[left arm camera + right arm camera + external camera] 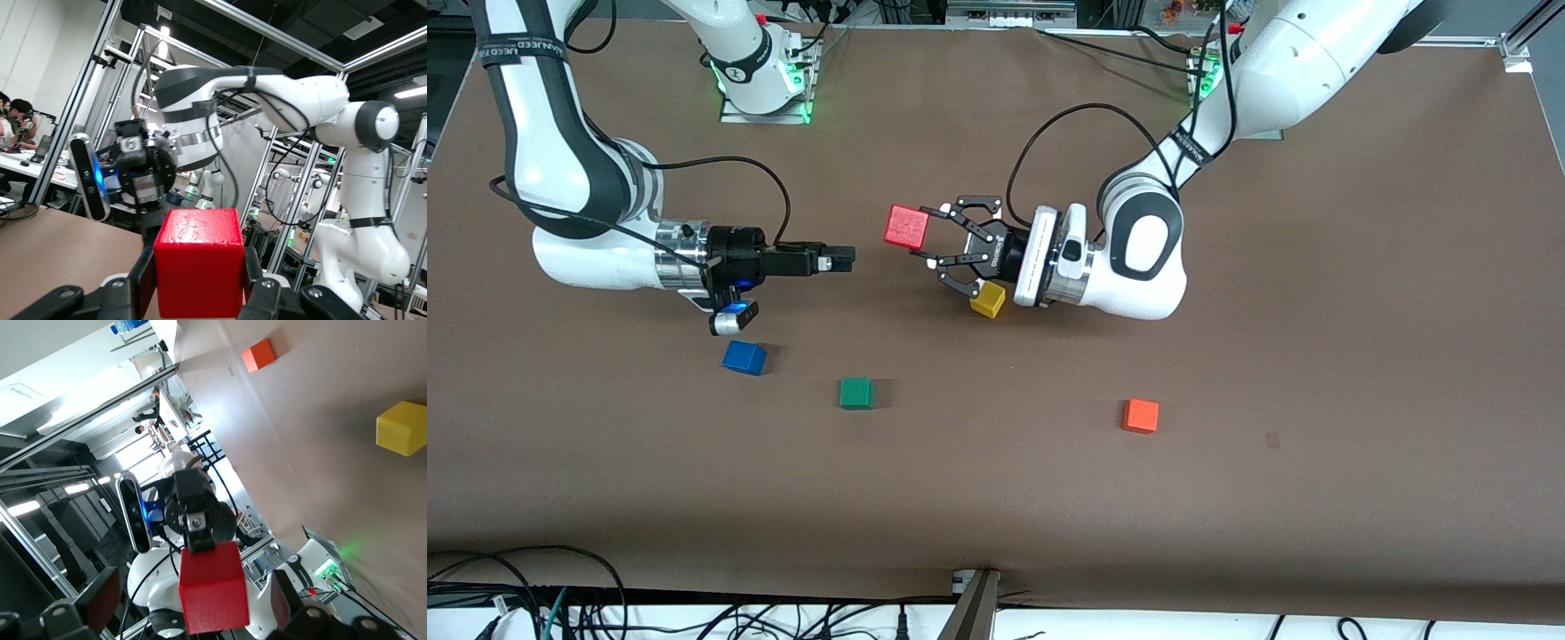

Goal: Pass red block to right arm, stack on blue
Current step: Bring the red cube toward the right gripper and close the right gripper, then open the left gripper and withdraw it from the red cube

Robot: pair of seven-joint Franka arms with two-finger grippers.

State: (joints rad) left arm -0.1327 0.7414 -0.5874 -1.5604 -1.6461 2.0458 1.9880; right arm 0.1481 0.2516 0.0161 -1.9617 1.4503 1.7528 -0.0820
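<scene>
Left claw (931, 236) gripping red block (908, 226), right claw (845, 258) open alongside

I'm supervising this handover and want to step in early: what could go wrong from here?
1. The left claw holds the red block in the air; the right claw is short of it and could knock it loose if misaligned.
2. A dropped block might land near the yellow block.
3. The blue block lies under the right wrist; a careless descent could nudge it.
</scene>
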